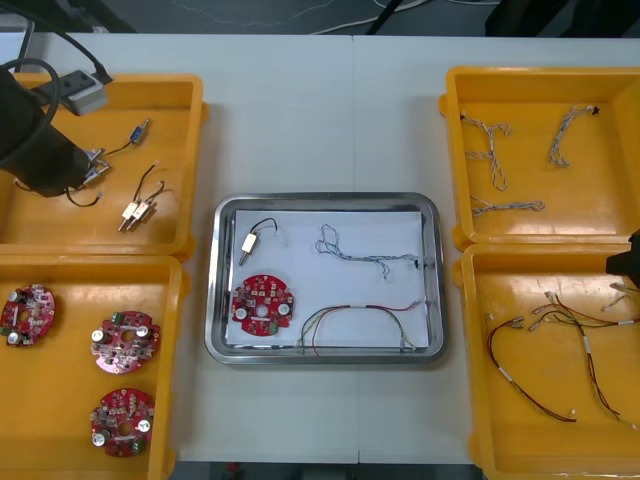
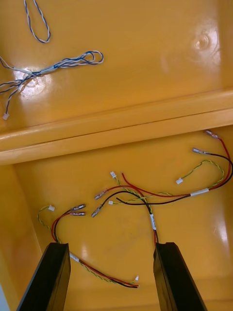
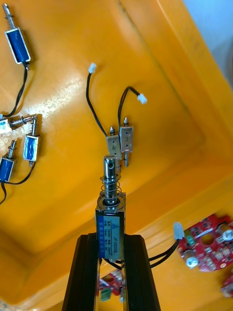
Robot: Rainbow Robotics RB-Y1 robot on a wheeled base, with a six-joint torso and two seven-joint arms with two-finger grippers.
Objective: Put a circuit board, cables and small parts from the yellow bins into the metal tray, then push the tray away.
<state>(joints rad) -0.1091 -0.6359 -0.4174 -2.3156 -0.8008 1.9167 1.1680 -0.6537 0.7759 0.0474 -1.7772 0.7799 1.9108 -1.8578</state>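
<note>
Left gripper [image 3: 110,240] clamps a small metal part [image 3: 110,214], the print on its blue label [image 3: 110,232] reading JF-0530B, over the far left bin [image 1: 170,110]. Right gripper [image 2: 109,250] hangs wide open above red and yellow cables [image 2: 160,194]. Between the bins, the tray [image 1: 325,199] holds a board [image 1: 262,303] and a blue-and-white cable [image 1: 350,250].
</note>
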